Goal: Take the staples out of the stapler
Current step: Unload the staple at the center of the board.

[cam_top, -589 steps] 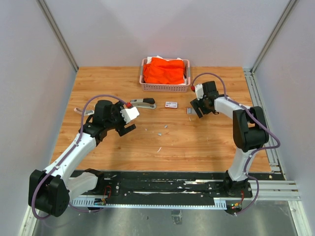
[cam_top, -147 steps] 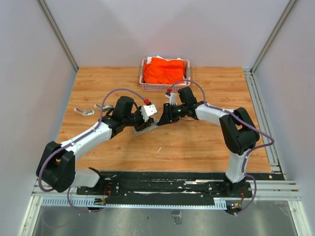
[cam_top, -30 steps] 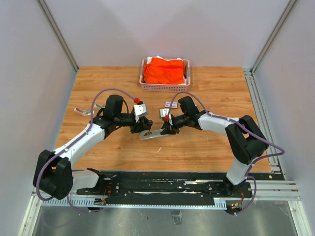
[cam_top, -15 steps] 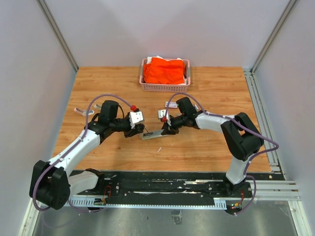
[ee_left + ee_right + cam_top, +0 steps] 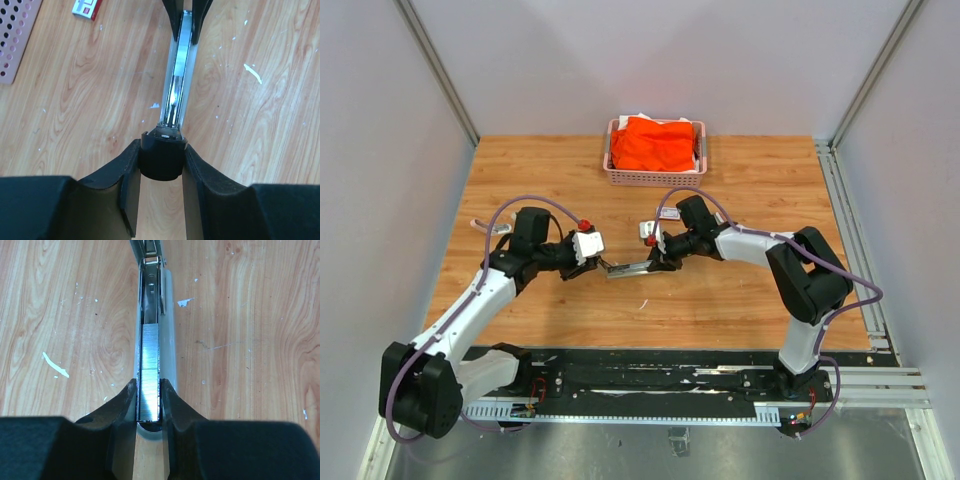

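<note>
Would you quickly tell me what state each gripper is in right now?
Left gripper: shut on the stapler's black end.
Right gripper: shut on the stapler's other end.

At the far side of my light wooden table [image 5: 760,300], a pink perforated plastic basket [image 5: 655,180] holds crumpled orange cloth [image 5: 655,145]; a small white box with a red label [image 5: 86,8] lies near it.

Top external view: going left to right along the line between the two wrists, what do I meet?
left gripper → stapler, gripped at both ends → right gripper
</note>
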`<state>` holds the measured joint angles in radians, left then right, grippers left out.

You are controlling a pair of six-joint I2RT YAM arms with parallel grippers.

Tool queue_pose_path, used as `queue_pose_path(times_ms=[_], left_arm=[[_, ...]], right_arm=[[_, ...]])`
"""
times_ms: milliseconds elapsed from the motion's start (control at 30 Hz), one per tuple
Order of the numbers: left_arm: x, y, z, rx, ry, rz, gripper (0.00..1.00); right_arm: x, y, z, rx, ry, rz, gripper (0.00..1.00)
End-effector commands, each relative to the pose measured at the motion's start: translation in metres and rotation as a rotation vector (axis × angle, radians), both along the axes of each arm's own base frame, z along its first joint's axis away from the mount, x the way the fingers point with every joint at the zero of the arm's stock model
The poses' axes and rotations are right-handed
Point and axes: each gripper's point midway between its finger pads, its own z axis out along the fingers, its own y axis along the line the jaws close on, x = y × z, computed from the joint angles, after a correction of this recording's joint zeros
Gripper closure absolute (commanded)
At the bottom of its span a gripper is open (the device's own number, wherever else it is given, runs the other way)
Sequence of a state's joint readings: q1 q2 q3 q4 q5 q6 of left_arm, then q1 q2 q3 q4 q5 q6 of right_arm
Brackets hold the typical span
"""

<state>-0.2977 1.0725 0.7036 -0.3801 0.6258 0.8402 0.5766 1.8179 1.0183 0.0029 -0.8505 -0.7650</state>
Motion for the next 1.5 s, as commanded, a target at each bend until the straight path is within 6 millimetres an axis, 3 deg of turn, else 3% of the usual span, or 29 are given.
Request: queue_pose_path(times_ms=[0,767,1100,1467], left_arm=[[0.004,0.043,-0.027,0.199,-0.016,0.067,1.00],[-0.015,0.108,-0.083,0.525,0.150,0.063,1.00],[-0.011,0.105,-0.092,0.518,0.170,0.044,0.99],[-0.019,0.100,-0.103,0.501,0.225,0.001,0.66]], right_arm=[[-0.013,-0.022,-0.031,-0.130,0.127,-0.064,0.91],[-0.013,-0.021,-0.036,-0.144,0.168,-0.073,0.92],[-0.010,-0.018,-0.032,-0.135,0.175,-0.084,0.92],[-0.007,-0.014,-0.027,-0.122,0.197,-0.112,0.91]])
